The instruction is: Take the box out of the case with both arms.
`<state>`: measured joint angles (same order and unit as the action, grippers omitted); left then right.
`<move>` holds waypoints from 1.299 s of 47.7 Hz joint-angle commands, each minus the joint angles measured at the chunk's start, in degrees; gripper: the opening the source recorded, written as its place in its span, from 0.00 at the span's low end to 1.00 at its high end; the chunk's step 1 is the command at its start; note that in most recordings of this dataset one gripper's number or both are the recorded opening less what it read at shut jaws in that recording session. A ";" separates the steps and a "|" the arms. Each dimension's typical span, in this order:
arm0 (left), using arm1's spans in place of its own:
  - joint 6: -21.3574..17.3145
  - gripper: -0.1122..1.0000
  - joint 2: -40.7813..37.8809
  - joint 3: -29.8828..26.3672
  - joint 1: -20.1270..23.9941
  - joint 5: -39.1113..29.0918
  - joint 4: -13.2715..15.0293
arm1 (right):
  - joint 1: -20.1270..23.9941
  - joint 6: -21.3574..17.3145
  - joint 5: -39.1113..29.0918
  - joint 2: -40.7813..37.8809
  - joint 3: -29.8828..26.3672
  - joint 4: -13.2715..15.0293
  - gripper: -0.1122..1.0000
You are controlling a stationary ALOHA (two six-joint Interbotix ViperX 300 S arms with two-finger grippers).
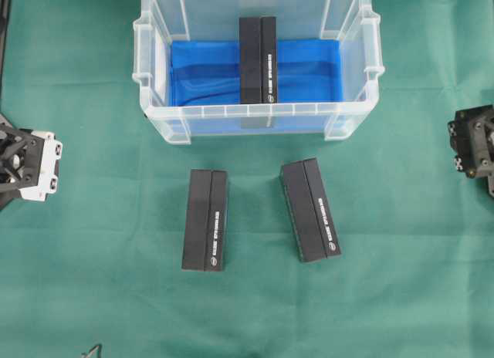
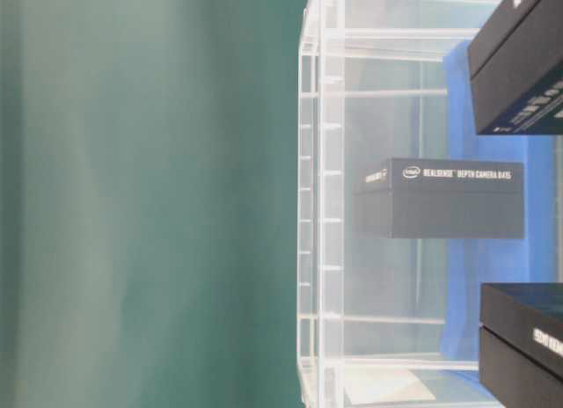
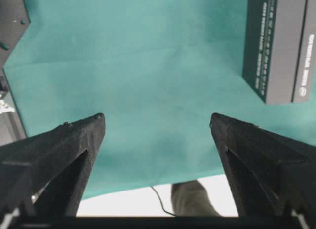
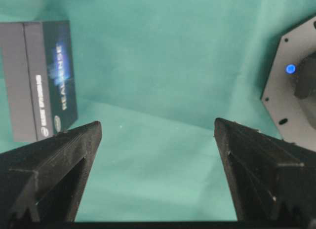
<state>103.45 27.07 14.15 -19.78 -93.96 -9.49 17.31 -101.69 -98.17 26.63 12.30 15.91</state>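
While one box waits inside: progress is partial, as I judge it
Case (image 1: 158, 111): clear ribbed plastic bin, rimmed, blue sheet on its floor
Box (image 1: 258, 59): matte black, long and slab-like, standing mid-case against its near wall
Boxes out (image 1: 205, 220): two alike on green cloth (image 1: 93, 281) in front of the case
Left gripper (image 3: 157, 123): fingers spread wide, empty, left of the case
Right gripper (image 4: 157, 128): fingers spread wide, empty, right of the case
Left to do: reach in, clamp from both sides, lift out

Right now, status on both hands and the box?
Left hand open, empty. Right hand open, empty. One black box upright in case; two boxes already on cloth. Nothing blocking.
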 commanded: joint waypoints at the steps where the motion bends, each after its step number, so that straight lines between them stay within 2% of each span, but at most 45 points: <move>1: 0.00 0.92 0.26 -0.62 -0.18 0.00 -0.18 | 0.18 -0.09 0.26 0.18 -0.53 0.18 0.94; 25: 0.00 0.92 0.09 -0.70 0.00 0.00 -0.18 | 0.18 0.00 0.26 0.26 -0.53 0.26 0.94; 33: -0.79 0.92 0.44 -0.62 2.20 0.00 -0.18 | -1.23 0.88 0.26 0.35 -0.44 0.70 0.94; 38: -3.08 0.92 0.44 -0.62 4.48 -0.18 -0.18 | -3.16 2.20 0.26 0.44 0.00 1.23 0.94; 43: -8.00 0.92 0.44 -0.35 8.09 -0.53 -0.09 | -6.50 5.27 0.44 0.97 0.79 1.32 0.94; 53: -17.58 0.92 0.44 -0.26 18.19 -0.79 -0.09 | -17.23 15.91 4.04 2.55 2.20 1.14 0.94; 62: -26.63 0.92 0.26 -0.44 26.46 -0.44 -0.09 | -28.92 26.46 7.21 2.29 2.46 0.62 0.94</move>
<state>78.75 27.07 14.50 3.69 -94.66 -9.49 -7.56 -77.96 -92.29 28.56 15.29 16.79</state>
